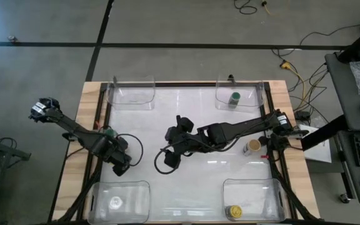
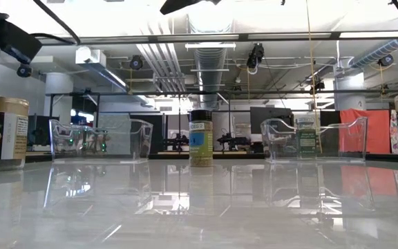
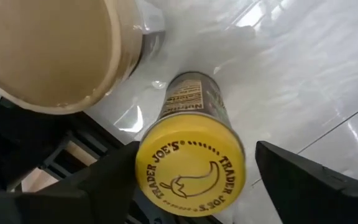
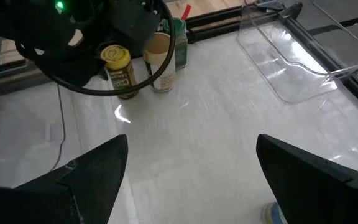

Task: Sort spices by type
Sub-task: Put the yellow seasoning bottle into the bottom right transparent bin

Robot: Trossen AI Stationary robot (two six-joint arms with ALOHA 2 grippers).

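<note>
High view: four clear tubs (image 1: 132,91) occupy the table corners, three holding one jar each (green-lidded (image 1: 234,98), yellow-lidded (image 1: 233,212), white-topped (image 1: 115,202)), and one tan-lidded jar (image 1: 254,146) stands near the right edge. Left wrist view: the left gripper (image 3: 194,180) is spread wide around one upright yellow-lidded jar (image 3: 191,168), fingers not touching it, with one tan-lidded jar (image 3: 55,50) beside. Right wrist view: the right gripper (image 4: 191,171) hangs wide and empty over mid-table, facing three jars grouped under the left arm, lids yellow (image 4: 114,55), tan (image 4: 158,46) and green (image 4: 179,28).

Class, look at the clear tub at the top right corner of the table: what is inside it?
The clear tub holds one jar with a green lid, standing upright. Nothing else shows inside.
</note>
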